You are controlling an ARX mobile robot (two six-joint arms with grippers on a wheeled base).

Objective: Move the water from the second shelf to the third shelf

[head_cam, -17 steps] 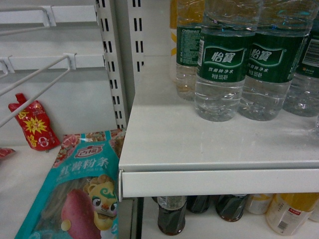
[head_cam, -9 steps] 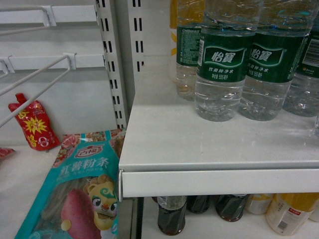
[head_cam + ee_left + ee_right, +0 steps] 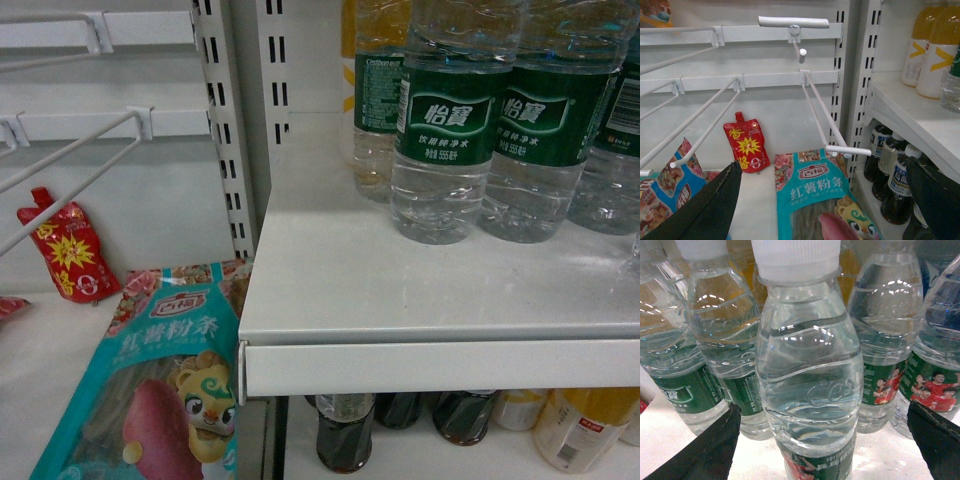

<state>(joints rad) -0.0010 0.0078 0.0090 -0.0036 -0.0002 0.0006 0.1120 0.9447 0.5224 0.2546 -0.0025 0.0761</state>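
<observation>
In the right wrist view a clear ribbed water bottle point(image 3: 809, 375) with a white cap and a green label stands close in front, between the two fingers of my right gripper point(image 3: 820, 447). That gripper is open and its black fingers point(image 3: 705, 452) stay clear of the bottle on both sides. More water bottles point(image 3: 715, 340) stand behind it. The head view shows green-labelled water bottles point(image 3: 442, 130) on the white shelf point(image 3: 400, 300), with neither gripper in sight. My left gripper point(image 3: 820, 210) is open and holds nothing, hanging over a teal noodle bag point(image 3: 820, 200).
Dark cola bottles point(image 3: 345, 430) and a yellow bottle point(image 3: 580, 425) stand on the shelf below. Orange drink bottles point(image 3: 935, 45) line the back of the water shelf. White peg hooks point(image 3: 830, 115) jut out on the left, above a red pouch point(image 3: 65, 250).
</observation>
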